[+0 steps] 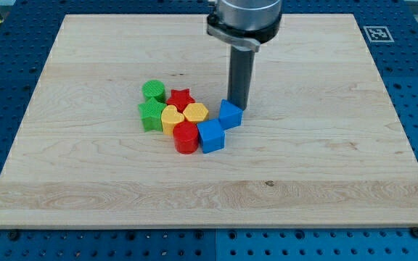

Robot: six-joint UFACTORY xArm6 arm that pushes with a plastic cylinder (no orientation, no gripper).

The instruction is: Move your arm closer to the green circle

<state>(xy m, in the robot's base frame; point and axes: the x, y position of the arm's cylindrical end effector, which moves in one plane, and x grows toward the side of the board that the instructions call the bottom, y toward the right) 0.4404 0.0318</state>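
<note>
The green circle (153, 90) stands at the top left of a tight cluster of blocks left of the board's middle. Below it is a green star (151, 115). To its right are a red star (181, 98), a yellow heart (171, 118), a yellow hexagon (196, 112), a red cylinder (186, 137), a blue cube (210, 135) and a blue block (230, 114). My tip (238, 108) rests at the top right edge of that blue block, at the cluster's right end, well to the right of the green circle.
The wooden board (85, 188) lies on a blue perforated table. A black-and-white marker tag (376, 32) sits at the board's top right corner. The arm's grey housing (243, 18) hangs over the board's top middle.
</note>
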